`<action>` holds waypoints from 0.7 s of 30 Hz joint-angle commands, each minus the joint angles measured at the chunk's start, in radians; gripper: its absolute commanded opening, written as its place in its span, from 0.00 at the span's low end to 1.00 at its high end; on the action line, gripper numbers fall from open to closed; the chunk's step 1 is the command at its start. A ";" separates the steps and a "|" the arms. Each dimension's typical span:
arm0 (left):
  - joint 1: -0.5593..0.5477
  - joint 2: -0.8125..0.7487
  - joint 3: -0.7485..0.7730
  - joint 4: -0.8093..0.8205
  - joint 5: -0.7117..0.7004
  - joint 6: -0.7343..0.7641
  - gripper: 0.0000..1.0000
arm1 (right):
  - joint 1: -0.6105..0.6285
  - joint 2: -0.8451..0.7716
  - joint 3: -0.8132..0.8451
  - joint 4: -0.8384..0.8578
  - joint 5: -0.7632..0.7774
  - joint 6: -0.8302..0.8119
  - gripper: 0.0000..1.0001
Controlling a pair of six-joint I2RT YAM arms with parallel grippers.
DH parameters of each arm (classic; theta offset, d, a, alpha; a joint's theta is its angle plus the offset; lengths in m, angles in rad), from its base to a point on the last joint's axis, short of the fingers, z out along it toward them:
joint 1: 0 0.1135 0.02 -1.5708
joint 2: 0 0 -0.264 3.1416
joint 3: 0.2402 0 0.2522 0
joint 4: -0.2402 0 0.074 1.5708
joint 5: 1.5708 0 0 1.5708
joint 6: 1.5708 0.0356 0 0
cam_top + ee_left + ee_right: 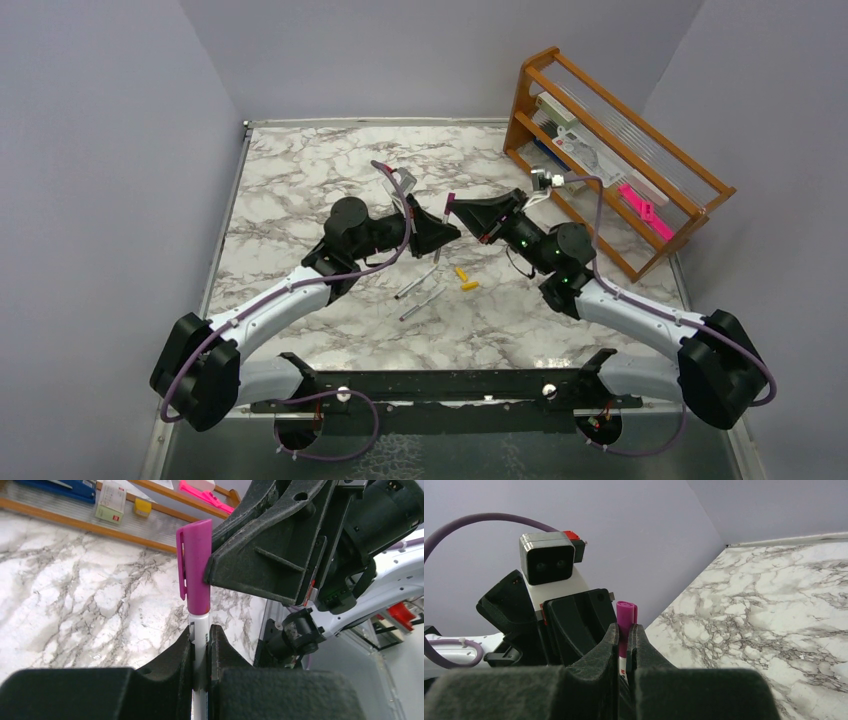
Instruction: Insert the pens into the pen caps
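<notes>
Well, the marble tabletop (pixel 300 180) carries a wooden rack (pixel 690 215) at its far right corner. Both arms reach in from the near edge and meet above its middle. The left gripper (pixel 201 636) is clamped on the pale barrel of a pen (pixel 199 625), which is held at a slant. The right gripper (pixel 624 632) is closed on the magenta cap (pixel 196 555), which sits over the pen's upper end. Whether the cap is pushed fully home I cannot tell. Two more pens (pixel 415 285) lie loose on the tabletop, a little toward the near edge from its middle. Two yellow caps (pixel 461 273) lie just beside them on the right-edge side, not touching them.

The pen looks light, stiff and smooth, so it may slide lengthwise under a push. A hold on the barrel close below the cap seems safest. The cap is a small hard plastic piece with a clip, and pinching its sides, clear of the open mouth, should keep it in line.
</notes>
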 commanded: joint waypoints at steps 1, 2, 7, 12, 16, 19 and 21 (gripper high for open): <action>0.005 -0.040 0.025 0.120 -0.073 0.150 0.00 | 0.002 -0.054 0.024 -0.099 -0.064 -0.102 0.01; 0.002 -0.052 0.017 0.119 -0.073 0.174 0.00 | 0.002 -0.070 0.041 -0.137 -0.064 -0.133 0.01; -0.017 -0.094 -0.007 0.121 -0.046 0.273 0.00 | 0.003 -0.125 0.133 -0.288 -0.056 -0.267 0.10; -0.041 -0.122 -0.021 0.121 -0.030 0.334 0.00 | 0.003 -0.142 0.168 -0.335 -0.048 -0.299 0.30; -0.054 -0.130 -0.028 0.121 -0.015 0.360 0.00 | 0.002 -0.152 0.162 -0.315 -0.045 -0.268 0.47; -0.063 -0.123 -0.026 0.121 0.015 0.365 0.00 | 0.003 -0.149 0.176 -0.322 -0.050 -0.265 0.54; -0.068 -0.116 -0.024 0.121 0.023 0.364 0.00 | 0.003 -0.149 0.189 -0.326 -0.051 -0.268 0.55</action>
